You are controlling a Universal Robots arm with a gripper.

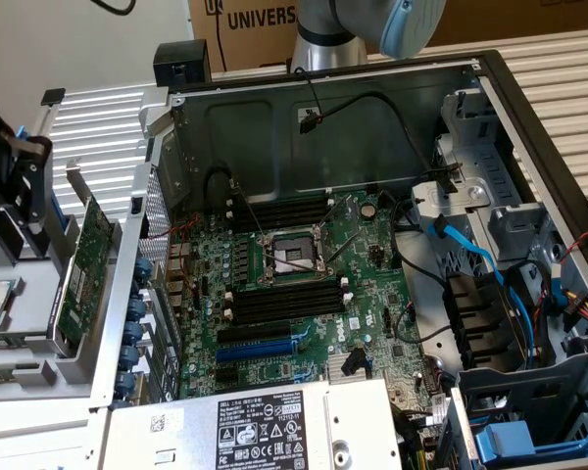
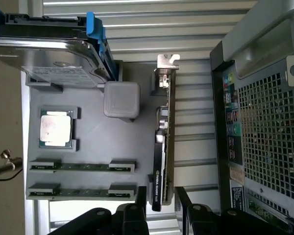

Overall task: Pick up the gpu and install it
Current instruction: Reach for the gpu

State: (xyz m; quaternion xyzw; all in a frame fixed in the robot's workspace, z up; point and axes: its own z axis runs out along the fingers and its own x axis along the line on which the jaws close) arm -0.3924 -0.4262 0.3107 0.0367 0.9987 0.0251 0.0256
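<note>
Pick step, grasp not yet made. The gpu stands on edge in the grey parts tray, just beside the open pc case and outside it, apart from the motherboard. My end effector is spread wide and holds nothing, with one finger either side of the card's near end. I judge a close needs the pads square on the card faces, clear of the silver bracket, and a straight pull out of the tray.

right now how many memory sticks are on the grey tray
2. One memory stick lies next to the processor, the other beside it at the grey tray's edge. A hard drive may hide more.
</note>
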